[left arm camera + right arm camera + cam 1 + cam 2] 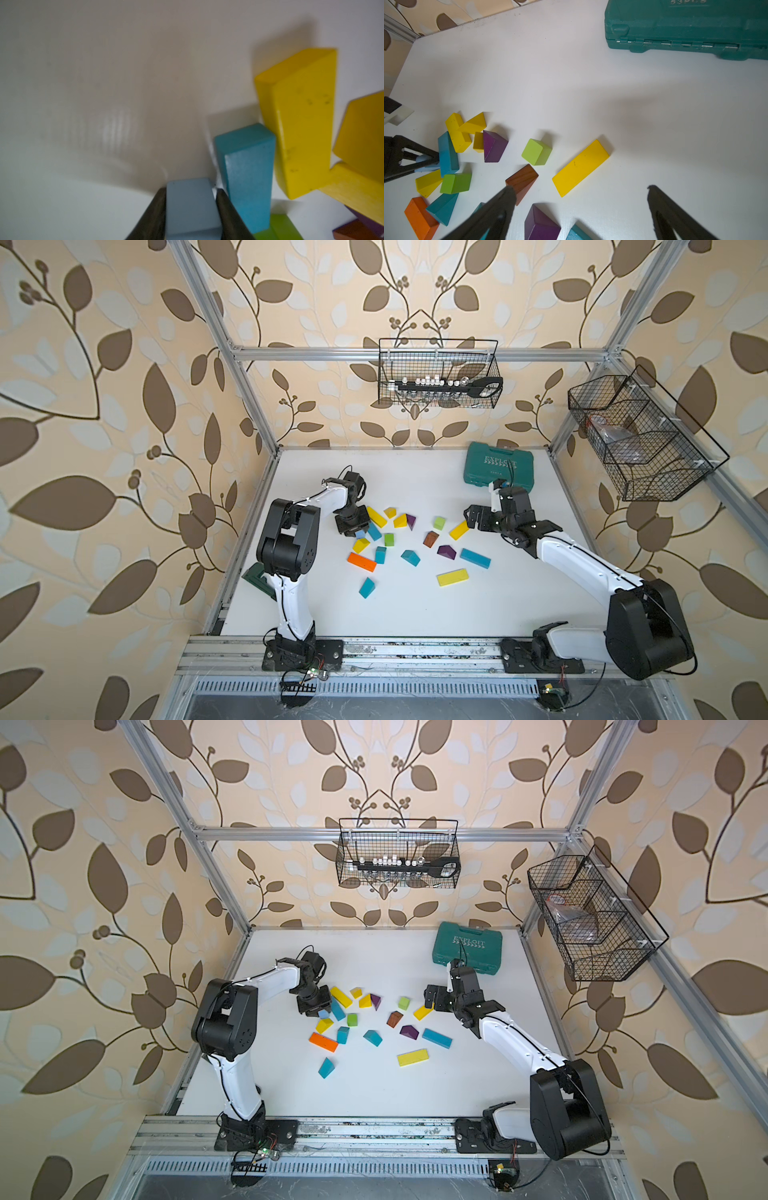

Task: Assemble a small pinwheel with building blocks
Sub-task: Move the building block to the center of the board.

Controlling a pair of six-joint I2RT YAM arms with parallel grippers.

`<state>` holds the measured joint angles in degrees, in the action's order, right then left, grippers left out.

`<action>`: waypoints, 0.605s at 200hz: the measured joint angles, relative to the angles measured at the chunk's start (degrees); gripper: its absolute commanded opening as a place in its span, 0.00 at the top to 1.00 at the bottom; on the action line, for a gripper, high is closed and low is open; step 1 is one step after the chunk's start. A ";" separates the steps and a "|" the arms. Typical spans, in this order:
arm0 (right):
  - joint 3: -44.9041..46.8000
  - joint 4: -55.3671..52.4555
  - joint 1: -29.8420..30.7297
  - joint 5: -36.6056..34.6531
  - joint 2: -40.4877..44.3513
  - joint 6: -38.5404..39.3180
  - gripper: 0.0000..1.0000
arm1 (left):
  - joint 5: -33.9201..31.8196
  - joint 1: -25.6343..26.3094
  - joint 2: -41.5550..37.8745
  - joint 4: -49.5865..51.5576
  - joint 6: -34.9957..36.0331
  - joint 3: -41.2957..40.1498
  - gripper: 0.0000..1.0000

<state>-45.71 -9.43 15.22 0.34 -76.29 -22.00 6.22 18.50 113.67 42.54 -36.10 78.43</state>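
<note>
Bolted to the metal rail (pixel 415 649) along the front edge of the white worktop (pixel 415 614) are the left arm base (pixel 291 651) and the right arm base (pixel 540 655). Closest to that edge lie a teal wedge (pixel 367 587) and a flat yellow bar (pixel 452 577), apart from each other.

Behind them come an orange bar (pixel 362 562), a small teal block (pixel 380 554) just beside it, a second teal wedge (pixel 410 557), a purple wedge (pixel 446 551) and a long teal bar (pixel 475 558).

Farther back, toward the left edge, the left gripper (pixel 191 192) pinches a pale-blue cube (pixel 191 207), one finger pressed on each side. Whether the cube rests on the worktop cannot be told. A narrow teal bar (pixel 249 176) is just beside that cube, with a green cube (pixel 389 539) and a yellow wedge (pixel 361 545) near. A brown wedge (pixel 431 539) lies mid-worktop.

The right gripper (pixel 581 189) has its fingers spread wide with nothing between them, close to a slanted yellow bar (pixel 580 168). A lime-green cube (pixel 536 151) lies near that bar.

Beyond the left gripper cluster a long yellow bar (pixel 376 516), a small yellow wedge (pixel 390 512), a larger yellow wedge (pixel 400 521) and a dark purple wedge (pixel 411 521).

Near the far right corner sits the teal EXPLOIT case (pixel 498 466). On the wall behind hangs a wire basket (pixel 436 373).
</note>
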 measured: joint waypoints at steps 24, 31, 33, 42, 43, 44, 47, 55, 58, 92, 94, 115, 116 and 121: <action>0.07 -0.28 -0.02 -0.39 0.00 0.00 0.00 | 0.35 3.32 4.11 0.63 -0.24 6.12 0.62; 0.09 -0.39 -0.02 -0.52 0.00 0.00 0.00 | 0.35 4.24 5.14 0.87 -0.26 7.74 0.62; 0.09 -0.42 -0.02 -0.57 0.00 -0.02 0.00 | 0.37 4.52 5.33 0.87 -0.24 8.13 0.62; 0.09 -0.52 -0.15 -0.59 0.00 0.00 0.00 | 0.44 5.53 6.19 0.98 -0.26 9.46 0.63; 0.09 -0.52 -0.15 -0.59 0.00 -0.02 0.00 | 0.46 5.62 6.23 1.01 -0.26 9.53 0.63; 0.09 -0.52 -0.17 -0.59 0.00 -0.02 0.00 | 0.46 5.73 6.34 0.98 -0.24 9.70 0.64; 0.09 -0.55 -0.20 -0.57 0.00 -0.02 0.00 | 0.48 5.97 6.51 0.98 -0.26 9.97 0.64; 0.09 -0.57 -0.24 -0.59 0.00 -0.02 0.00 | 0.68 6.40 6.88 1.07 -0.24 10.51 0.65; 0.09 -0.61 -0.24 -0.59 0.00 -0.02 0.00 | 0.83 6.38 6.97 1.07 -0.20 10.64 0.66; 0.09 -0.68 -0.35 -0.59 -0.02 0.00 0.00 | 1.46 6.38 6.86 1.88 1.27 10.71 0.70; 0.09 -0.68 -0.35 -0.57 -0.02 0.00 0.00 | 1.46 6.27 6.80 1.92 1.33 10.62 0.69; 0.09 -0.68 -0.35 -0.55 -0.39 -0.02 0.00 | 1.79 3.69 4.70 2.58 4.61 7.63 0.69; 0.09 -0.68 -0.35 -0.52 -0.42 -0.02 0.00 | 1.81 3.52 4.61 2.64 4.79 7.52 0.69; 0.09 -0.72 -0.35 -0.52 -0.57 -0.02 0.00 | 1.86 2.54 4.11 3.13 5.81 6.78 0.69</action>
<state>-45.63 -10.15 14.87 -0.19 -76.86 -22.02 8.08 21.04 117.78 45.67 -30.28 85.21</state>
